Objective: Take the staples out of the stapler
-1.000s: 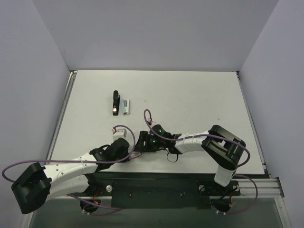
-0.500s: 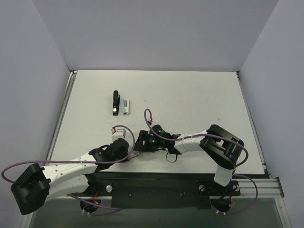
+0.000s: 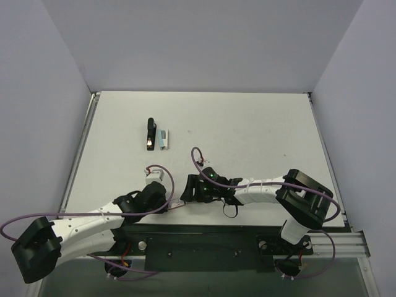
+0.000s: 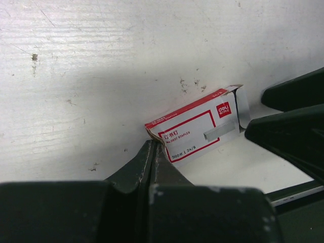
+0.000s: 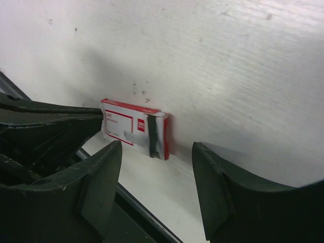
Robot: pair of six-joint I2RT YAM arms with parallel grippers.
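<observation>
The stapler (image 3: 150,133) lies on the white table (image 3: 260,124) in the upper left part of the top view, well apart from both arms, with its silvery tip toward the lower edge of the frame; just beside it on the right lies a small pale blue-grey piece (image 3: 163,138), and I cannot tell what it is. Both grippers are low in the middle of the top view, close to the near edge of the table, and they face each other; between them a small red and white staple box (image 4: 195,132) lies flat on the table. In the left wrist view the left gripper (image 4: 152,147) has its fingers pressed together, and they pinch the lower left corner of the staple box; the box runs from there toward the upper right of the frame, and the flap at its far end appears open. The right gripper (image 5: 157,149) has its fingers wide apart; in the right wrist view the open end of the box is near the centre of the frame, just beyond the gap between the two fingers, and they do not touch it.
</observation>
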